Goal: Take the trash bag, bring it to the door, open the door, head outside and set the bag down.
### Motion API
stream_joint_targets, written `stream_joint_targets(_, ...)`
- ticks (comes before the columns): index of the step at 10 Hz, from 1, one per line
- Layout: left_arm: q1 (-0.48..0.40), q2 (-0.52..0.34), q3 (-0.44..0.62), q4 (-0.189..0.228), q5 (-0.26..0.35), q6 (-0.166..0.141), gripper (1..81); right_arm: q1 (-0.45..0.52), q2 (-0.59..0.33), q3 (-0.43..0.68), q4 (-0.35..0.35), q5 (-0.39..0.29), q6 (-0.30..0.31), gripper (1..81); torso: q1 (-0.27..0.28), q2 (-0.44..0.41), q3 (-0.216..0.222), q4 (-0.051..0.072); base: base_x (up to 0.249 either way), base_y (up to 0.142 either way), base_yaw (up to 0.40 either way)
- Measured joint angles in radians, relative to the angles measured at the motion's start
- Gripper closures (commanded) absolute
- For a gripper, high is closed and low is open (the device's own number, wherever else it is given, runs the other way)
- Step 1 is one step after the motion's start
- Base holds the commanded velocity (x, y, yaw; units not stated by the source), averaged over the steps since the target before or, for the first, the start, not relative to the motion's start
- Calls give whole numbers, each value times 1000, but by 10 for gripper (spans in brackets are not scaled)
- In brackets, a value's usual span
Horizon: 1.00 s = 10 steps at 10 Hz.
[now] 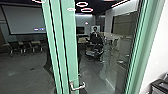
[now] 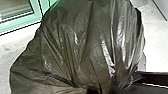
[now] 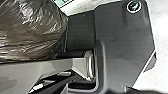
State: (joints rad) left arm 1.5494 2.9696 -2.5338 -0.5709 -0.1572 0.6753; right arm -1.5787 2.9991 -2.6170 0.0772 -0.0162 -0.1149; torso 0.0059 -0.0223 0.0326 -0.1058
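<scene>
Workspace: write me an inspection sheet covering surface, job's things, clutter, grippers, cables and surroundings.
Surface: pale floor, faintly marked.
Job's things: dark, creased trash bag, large in both wrist views; green-framed door with a lever handle. Whether the door is ajar cannot be told.
Clutter: dark box-like item at the head view's lower right.
Grippers: hold on the bag cannot be confirmed.
Cables: cannot be made out.
Surroundings: person beyond the door frame, chairs, large pale screen, ring-shaped ceiling lights.
</scene>
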Motion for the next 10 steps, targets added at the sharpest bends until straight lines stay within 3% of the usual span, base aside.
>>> stream_joint_targets(10, 0, 0, -1, 0, 0, 0, 811, -3, 0, -1, 0, -1, 0, 10, 0, 0, 0, 0, 0, 0, 194)
